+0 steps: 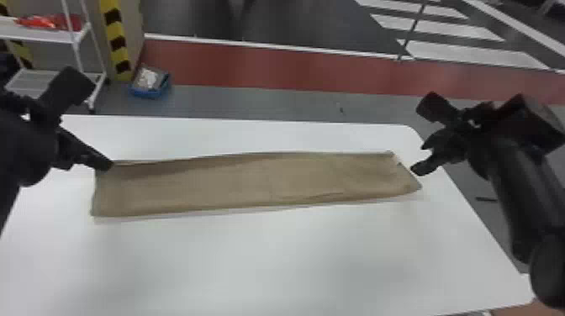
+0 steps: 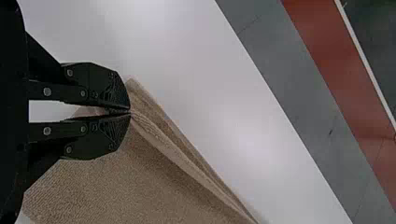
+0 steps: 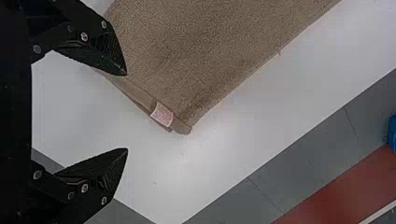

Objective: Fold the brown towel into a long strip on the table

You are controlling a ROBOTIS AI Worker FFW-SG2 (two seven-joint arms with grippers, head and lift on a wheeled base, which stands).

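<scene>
Towel (image 1: 252, 180) on white table (image 1: 273, 260), left claw (image 1: 107, 164) pinching corner, blue bin (image 1: 145, 93) beyond

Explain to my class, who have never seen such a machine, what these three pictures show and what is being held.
This is a robot with a black left arm and a black right arm. One picture comes from its head, looking forward and down. The other two come from its left and right wrists and are shown turned on their side.

On the white table lies a brown towel, folded into a long strip. The left pincer is shut on the towel near its far left corner. The right pincer is open near the towel's right end, holding nothing.
</scene>
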